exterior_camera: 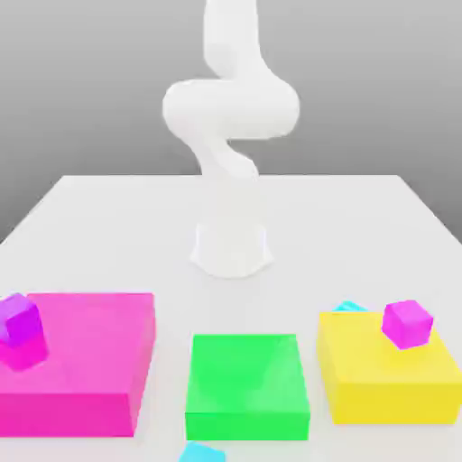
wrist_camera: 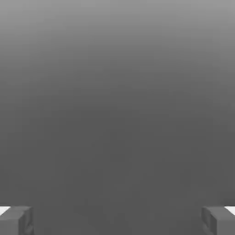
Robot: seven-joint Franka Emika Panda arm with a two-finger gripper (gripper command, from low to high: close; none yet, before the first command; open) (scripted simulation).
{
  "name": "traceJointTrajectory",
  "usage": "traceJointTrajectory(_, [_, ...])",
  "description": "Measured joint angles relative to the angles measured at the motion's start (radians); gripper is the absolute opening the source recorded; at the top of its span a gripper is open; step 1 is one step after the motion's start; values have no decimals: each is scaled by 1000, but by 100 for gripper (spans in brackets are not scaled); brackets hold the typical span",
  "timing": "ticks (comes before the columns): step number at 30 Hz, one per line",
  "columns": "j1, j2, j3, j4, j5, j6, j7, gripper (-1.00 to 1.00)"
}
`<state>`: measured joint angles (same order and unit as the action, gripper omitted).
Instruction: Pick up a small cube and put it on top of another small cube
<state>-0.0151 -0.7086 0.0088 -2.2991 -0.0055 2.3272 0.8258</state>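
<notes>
Nearest the camera in the exterior view lay a cyan piece (exterior_camera: pixel 201 453), cut off by the bottom edge of the frame, just in front of the green block (exterior_camera: pixel 246 374). The low green block stood between two others. Toward the exterior view's left was the larger pink block (exterior_camera: pixel 86 343), with the small purple cube (exterior_camera: pixel 19 319) at its top, near the frame's edge and turned at an angle. Toward the exterior view's right stood the yellow block (exterior_camera: pixel 383 361), and the small magenta cube (exterior_camera: pixel 407 324) was on top of it, also angled. Part of another cyan piece (exterior_camera: pixel 350 307) showed behind the yellow block. The two small cubes were well apart, neither one on the other.

Behind the blocks, the white arm (exterior_camera: pixel 230 108) rose from its base on the pale tabletop (exterior_camera: pixel 298 226). In the hand view the gripper (wrist_camera: pixel 117 220) was open, its two fingers wide apart with nothing held between them.
</notes>
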Motion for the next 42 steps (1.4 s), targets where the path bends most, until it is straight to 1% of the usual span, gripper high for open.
traceJointTrajectory(10, [-51,369,27,4,-28,110,109,0])
traceJointTrajectory(18, [-72,659,27,7,-47,196,192,0])
traceJointTrajectory(28, [-81,1020,17,10,-22,306,261,0])
traceJointTrajectory(33, [-79,1200,12,39,-20,425,272,0])
traceJointTrajectory(34, [-78,1223,11,44,-21,443,273,-100])
traceJointTrajectory(40, [-78,1234,11,46,-22,452,274,-100])
traceJointTrajectory(42, [-80,1197,13,38,-21,423,273,-100])
